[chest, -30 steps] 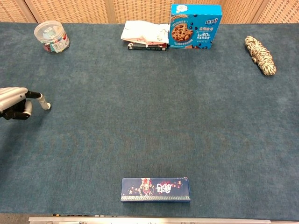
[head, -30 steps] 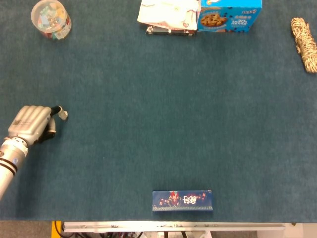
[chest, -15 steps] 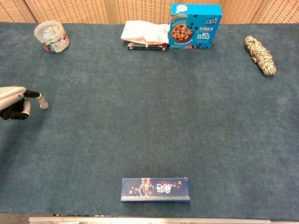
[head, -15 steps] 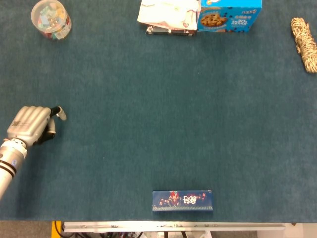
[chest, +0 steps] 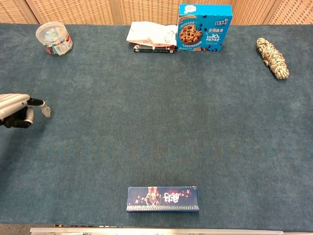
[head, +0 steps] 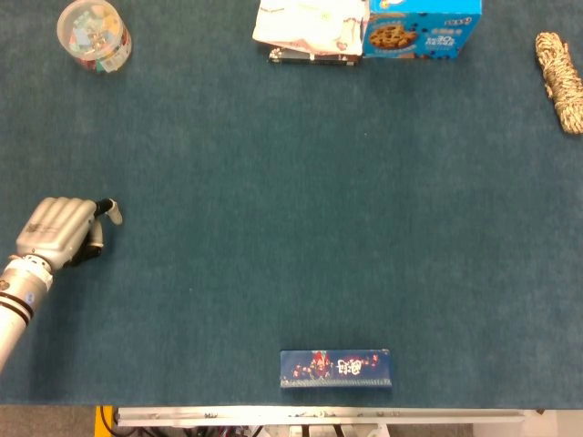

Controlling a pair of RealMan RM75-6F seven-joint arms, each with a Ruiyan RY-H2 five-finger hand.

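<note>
Left hand (head: 56, 233): we find it low at the left edge of the desk (head: 291, 228), knuckles up, fingers curled in under the palm with nothing in them, the index finger poking out toward the middle of the desk. In the chest view the same hand (chest: 17, 110) is partly cut off by the frame edge, so we cannot say whether it rests on the cloth or hangs just above it.

Right hand: we see it in neither view.

Plastic tub (head: 94, 35): round, clear, filled with small coloured packets; it stands upright at the far left corner, well apart from the left hand and the nearest item to it.

Long dark box (head: 335, 368): flat, dark blue with a red and white print; it lies lengthwise along the near edge of the desk, a little right of centre, well apart from the hand.

Cookie box (chest: 204, 28): bright blue, upright at the far edge, its picture of a cookie facing us.

Book (chest: 154, 48): dark, flat, just left of the cookie box and touching or nearly touching it.

Crumpled bag (chest: 150, 34): white and pink, lying on top of the book.

Rope bundle (chest: 272, 58): pale, wound into a hank, at the far right of the desk, apart from everything else.
</note>
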